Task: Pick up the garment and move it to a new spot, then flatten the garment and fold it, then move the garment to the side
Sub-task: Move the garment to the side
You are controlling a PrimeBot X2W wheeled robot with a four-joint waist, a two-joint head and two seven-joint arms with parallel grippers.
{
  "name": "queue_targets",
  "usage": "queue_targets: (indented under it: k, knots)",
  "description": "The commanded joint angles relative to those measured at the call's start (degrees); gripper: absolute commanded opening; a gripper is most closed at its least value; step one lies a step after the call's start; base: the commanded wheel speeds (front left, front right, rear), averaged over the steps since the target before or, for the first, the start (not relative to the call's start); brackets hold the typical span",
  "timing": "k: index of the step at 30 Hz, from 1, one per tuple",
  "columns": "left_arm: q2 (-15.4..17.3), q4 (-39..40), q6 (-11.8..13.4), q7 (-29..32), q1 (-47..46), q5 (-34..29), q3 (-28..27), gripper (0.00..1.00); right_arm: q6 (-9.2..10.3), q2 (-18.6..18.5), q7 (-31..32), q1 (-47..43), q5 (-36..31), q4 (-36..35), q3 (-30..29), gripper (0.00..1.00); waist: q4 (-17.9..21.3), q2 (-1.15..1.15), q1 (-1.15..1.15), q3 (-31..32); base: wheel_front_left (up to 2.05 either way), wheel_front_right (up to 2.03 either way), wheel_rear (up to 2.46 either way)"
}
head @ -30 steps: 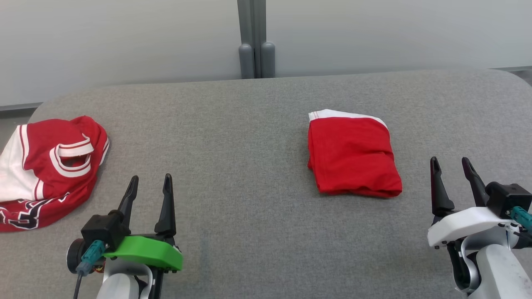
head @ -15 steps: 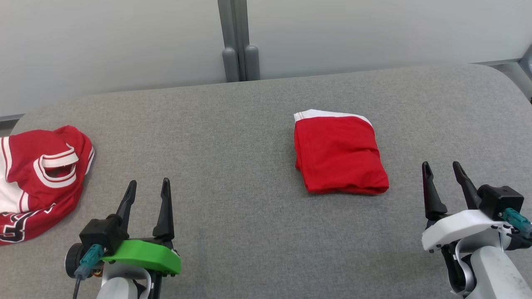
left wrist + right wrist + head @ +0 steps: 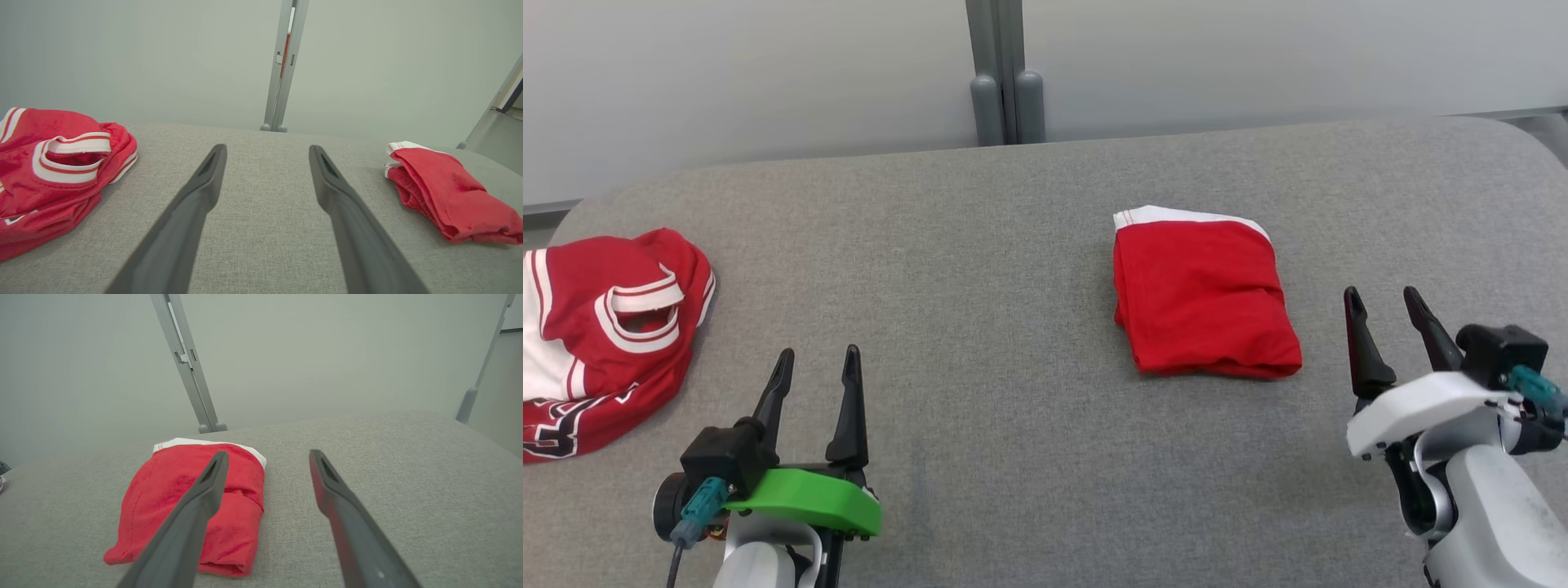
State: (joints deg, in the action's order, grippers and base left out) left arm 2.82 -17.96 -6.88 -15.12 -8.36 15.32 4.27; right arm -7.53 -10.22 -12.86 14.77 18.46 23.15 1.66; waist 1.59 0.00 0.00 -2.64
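Folded red garment (image 3: 1205,298) lies on grey table (image 3: 1013,245), with left gripper (image 3: 818,353) and right gripper (image 3: 1381,291) both wide, empty.

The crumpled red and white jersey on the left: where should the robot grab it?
Probably the raised fold beside the white-banded opening of the crumpled red and white jersey. It stands proud of the grey fabric table, so fingers can close across it. Come from above, on the side facing the open left gripper.
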Motion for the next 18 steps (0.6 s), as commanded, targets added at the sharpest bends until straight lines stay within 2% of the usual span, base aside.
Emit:
queue_targets:
  k: [1,6,11,18]
  knots:
    - [0.1,0.2,0.1,0.0,-0.7,0.1,0.0,1.0,0.09,-0.6,2.7,1.9,0.9,0.9,0.0,1.0,-0.9,0.0,0.0,-1.2,0.0,0.0,0.0]
    - [0.2,0.4,0.3,0.0,-1.7,0.6,0.5,1.0,0.09,-0.7,13.0,7.3,3.6,3.2,-0.9,1.0,-3.4,0.0,0.0,-3.9,0.0,0.0,0.0]
    - [0.2,0.4,0.2,0.0,-2.6,1.1,1.3,1.0,0.09,-1.3,20.3,11.0,2.4,6.6,-1.9,1.0,-6.5,0.0,0.0,-7.1,0.0,0.0,0.0]
    - [0.1,0.8,0.2,0.0,-3.6,1.3,1.9,1.0,0.09,-0.4,24.6,13.7,1.4,12.0,-5.6,1.0,-9.9,0.0,0.0,-10.7,0.0,0.0,0.0]
